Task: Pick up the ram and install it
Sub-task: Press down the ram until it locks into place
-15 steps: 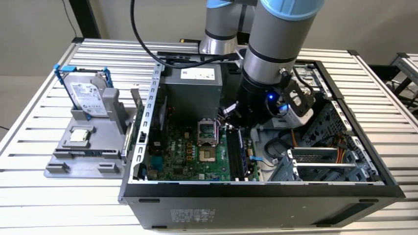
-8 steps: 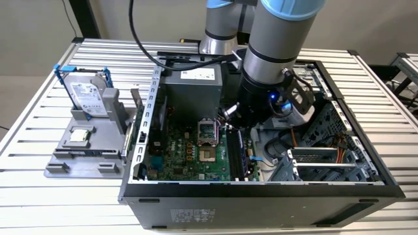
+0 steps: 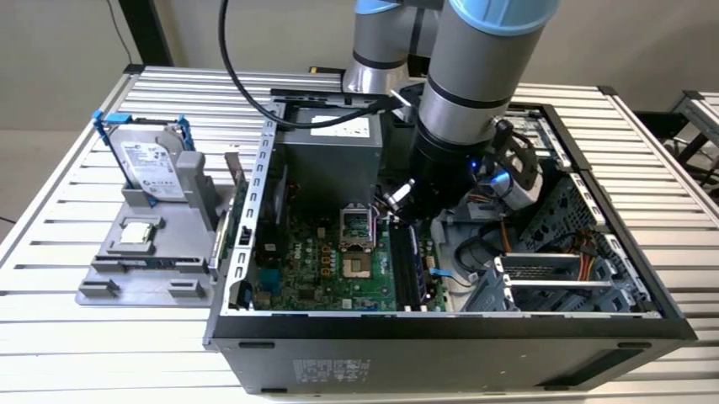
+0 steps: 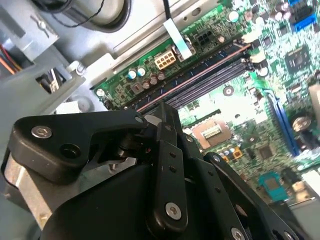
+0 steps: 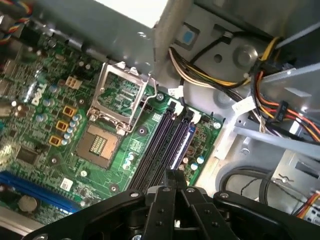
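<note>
Stage of work: the pick-up is judged not yet done. The gripper (image 5: 175, 174) is seen inside the computer case (image 3: 450, 353), poised above the memory slots (image 5: 167, 145) on the motherboard. In both wrist views the jaws appear closed together, and nothing can be made out between them.

The ram (image 3: 234, 181) is judged to be the thin dark board held between two small grey holders outside the case. It is near the front on the exterior view's left, and it is seated in the grey fixture (image 3: 113, 286) on the tabletop (image 3: 56, 353). This identification is made with some reserve, since the board is seen nearly edge-on. The hard drive (image 3: 146, 156) stands on the same fixture, farther back.

Orientation: the ram is seen on edge and lying level. Its long axis is judged to run roughly square to the case wall beside the fixture, with its broad faces turned toward the front and back.

Requirement: the gripper would have to be lifted clear of the case walls and cables. The jaws would have to be opened and set square across the ram's two broad faces near mid-length. The memory slots run across the line of the ram, so about a quarter turn is expected for seating.
</note>
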Available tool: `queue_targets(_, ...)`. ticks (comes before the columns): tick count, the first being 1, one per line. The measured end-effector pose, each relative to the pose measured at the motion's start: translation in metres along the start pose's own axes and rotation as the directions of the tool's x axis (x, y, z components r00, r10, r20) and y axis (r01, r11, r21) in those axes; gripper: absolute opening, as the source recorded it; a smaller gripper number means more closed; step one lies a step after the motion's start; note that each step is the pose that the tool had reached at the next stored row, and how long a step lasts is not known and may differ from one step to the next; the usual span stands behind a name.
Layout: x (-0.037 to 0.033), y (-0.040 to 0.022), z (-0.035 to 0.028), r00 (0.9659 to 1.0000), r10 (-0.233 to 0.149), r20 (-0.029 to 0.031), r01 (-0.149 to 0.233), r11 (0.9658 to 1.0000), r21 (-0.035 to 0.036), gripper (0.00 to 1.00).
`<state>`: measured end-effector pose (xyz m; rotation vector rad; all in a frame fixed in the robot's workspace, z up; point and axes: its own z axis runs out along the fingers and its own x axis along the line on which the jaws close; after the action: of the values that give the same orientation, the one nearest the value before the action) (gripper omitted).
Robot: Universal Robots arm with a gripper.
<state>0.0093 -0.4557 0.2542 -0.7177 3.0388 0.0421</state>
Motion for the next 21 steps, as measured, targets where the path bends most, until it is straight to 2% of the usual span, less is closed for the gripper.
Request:
queue_targets(3, 0.0, 0.0, 0.0, 0.9985, -0.054, -0.0012, 0.054, 0.9985, -0.0013, 0.0)
queue_targets(5, 0.0, 0.0, 0.0, 0.9959, -0.091, -0.0018, 0.091, 0.9959, -0.0022, 0.0)
queue_targets(7, 0.0, 0.0, 0.0, 0.9919, -0.127, -0.0023, 0.127, 0.9919, -0.0031, 0.0)
queue_targets(10, 0.0, 0.0, 0.0, 0.9835, -0.181, -0.0022, 0.181, 0.9835, -0.0037, 0.0)
queue_targets(12, 0.0, 0.0, 0.0, 0.9764, -0.216, -0.0023, 0.216, 0.9763, -0.0045, 0.0)
queue_targets(15, 0.0, 0.0, 0.0, 0.9635, -0.268, -0.0015, 0.268, 0.9635, -0.0046, 0.0)
queue_targets(21, 0.0001, 0.0, 0.0, 0.9311, -0.365, -0.0013, 0.365, 0.931, -0.0062, 0.0)
